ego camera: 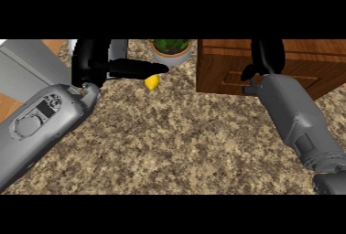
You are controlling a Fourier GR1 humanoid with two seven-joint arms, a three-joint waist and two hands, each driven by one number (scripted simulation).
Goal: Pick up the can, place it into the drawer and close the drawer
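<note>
No can shows anywhere in the head view. The wooden drawer unit (223, 64) stands at the upper right, its front face with a handle (233, 84) turned toward me. My right hand (267, 57) reaches up over the unit's front and top with its fingers stretched out straight, holding nothing that I can see. It hides part of the drawer front, so I cannot tell whether the drawer stands ajar. At the upper left, my left hand (128, 68) is open above the counter, its fingers pointing right.
A small yellow object (153, 82) lies on the speckled counter (182, 137) just under the left hand's fingertips. A potted plant (170, 49) stands at the back between the hands. A grey panel (30, 68) fills the far left.
</note>
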